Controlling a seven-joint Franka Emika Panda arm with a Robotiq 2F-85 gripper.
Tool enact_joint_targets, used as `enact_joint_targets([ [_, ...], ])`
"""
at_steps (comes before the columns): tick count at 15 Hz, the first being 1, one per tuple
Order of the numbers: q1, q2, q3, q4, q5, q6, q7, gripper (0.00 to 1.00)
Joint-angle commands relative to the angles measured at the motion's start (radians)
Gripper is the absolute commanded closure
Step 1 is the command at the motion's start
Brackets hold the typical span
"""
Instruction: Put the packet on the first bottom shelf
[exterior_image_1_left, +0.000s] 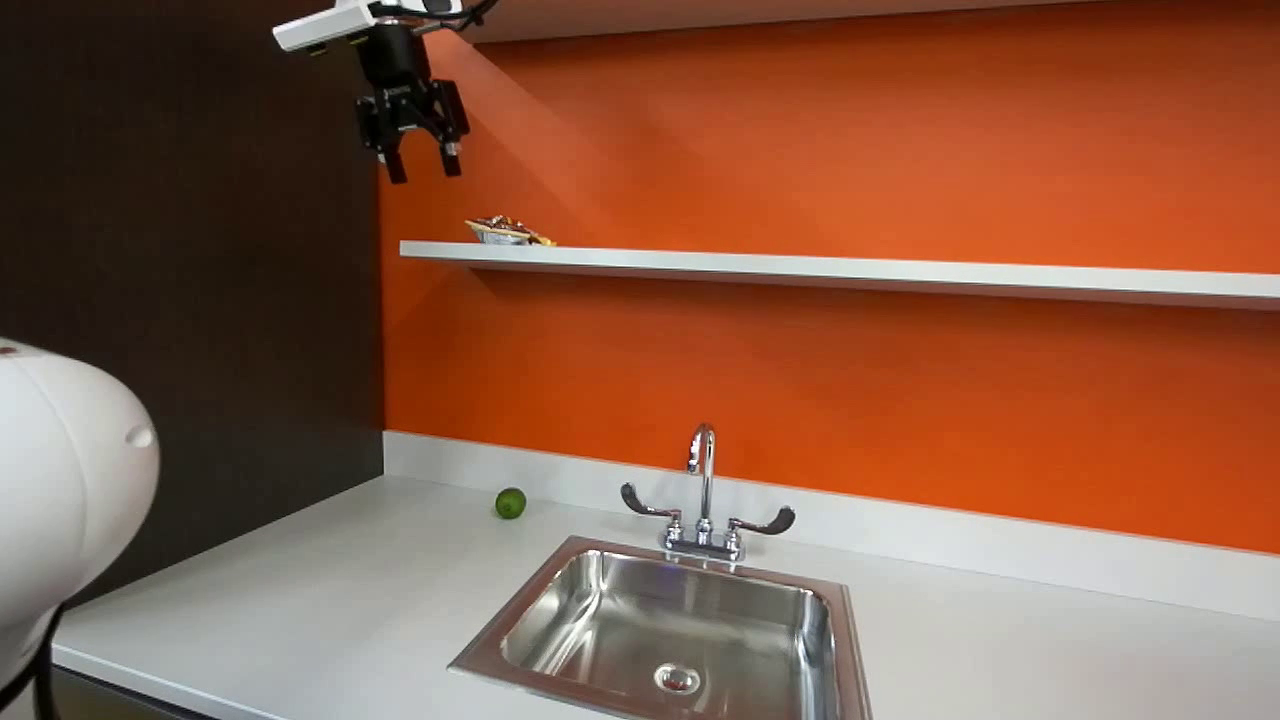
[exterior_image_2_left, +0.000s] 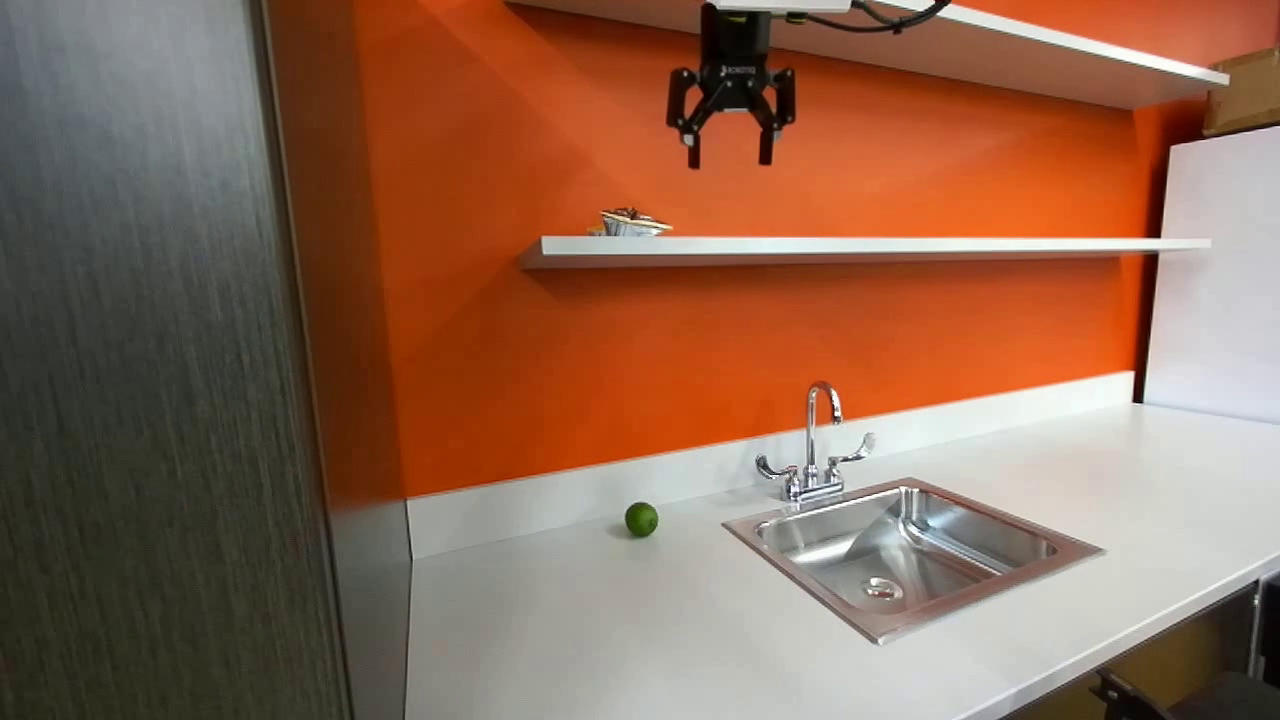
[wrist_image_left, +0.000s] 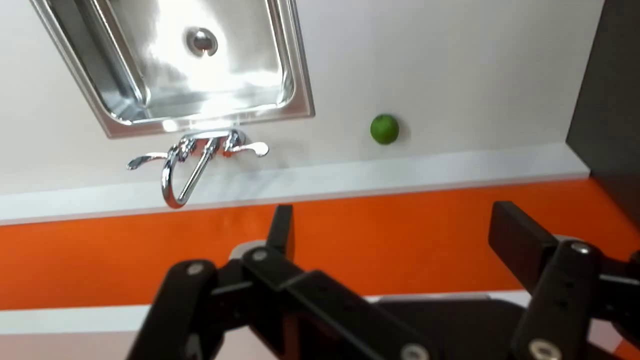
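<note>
with the long white shelf (exterior_image_1_left: 850, 267) seemingly loaded, the likely step is a clean retreat: draw the gripper (exterior_image_1_left: 426, 172), jaws spread with nothing between them, slowly outward at this height, so it neither dips nor jars the shelf. the packet (exterior_image_2_left: 632, 226) lies on that shelf near one end, crinkled, silvery along the side, tan at the rim, brown-red on top, yellow at one tip.

Green ball (exterior_image_2_left: 641, 519) is resting on white countertop (exterior_image_2_left: 560, 620), near backsplash (exterior_image_2_left: 560, 498). Steel sink (exterior_image_2_left: 940, 575) is sitting in countertop; chrome faucet (exterior_image_2_left: 811, 450) is standing behind it. Orange wall (exterior_image_2_left: 720, 350) is rising above backsplash; dark panel (exterior_image_1_left: 190, 220) is standing at one end. Upper shelf (exterior_image_2_left: 1000, 60) is crossing wall; cardboard box (exterior_image_2_left: 1240, 95) is showing above white cabinet (exterior_image_2_left: 1215, 280).
</note>
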Motion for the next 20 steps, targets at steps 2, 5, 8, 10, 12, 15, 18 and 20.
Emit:
enact_joint_targets([
  [2,-0.038,-0.185,-0.017,-0.286,0.115,-0.012,-0.232,0.00],
  [5,-0.041,-0.271,-0.024,-0.458,0.130,-0.005,-0.319,0.00],
  [8,-0.037,-0.343,-0.018,-0.606,0.122,0.008,-0.353,0.00],
  [10,-0.032,-0.382,-0.018,-0.684,0.127,0.011,-0.369,0.00],
  [12,-0.032,-0.418,-0.011,-0.748,0.122,0.010,-0.366,0.00],
  [15,-0.044,-0.359,-0.006,-0.693,0.116,-0.013,-0.348,0.00],
  [18,-0.044,-0.355,-0.006,-0.687,0.116,-0.013,-0.348,0.00],
  [20,-0.044,-0.355,-0.006,-0.687,0.116,-0.013,-0.348,0.00],
])
